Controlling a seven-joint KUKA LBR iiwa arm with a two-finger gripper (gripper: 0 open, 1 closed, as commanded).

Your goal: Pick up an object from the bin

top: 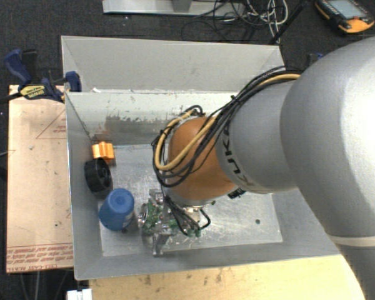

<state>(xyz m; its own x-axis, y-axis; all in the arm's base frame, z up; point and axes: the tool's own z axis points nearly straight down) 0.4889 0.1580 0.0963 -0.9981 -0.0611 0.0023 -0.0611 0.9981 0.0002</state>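
My gripper [160, 225] is low over the bin floor near the front wall, left of centre, partly hidden under the arm's wrist. Just to its left stands a blue cylinder-shaped cup [117, 209], close to the gripper but apart from it. Behind the cup lies a black round wheel-like piece [98, 175]. A small orange block [103, 150] sits further back, near the bin's left wall. I see nothing held by the gripper.
The big grey arm and its orange wrist cover with looping cables hang over the bin's middle and right, hiding the floor beneath. Bare bin floor shows to the right of the gripper, along the front.
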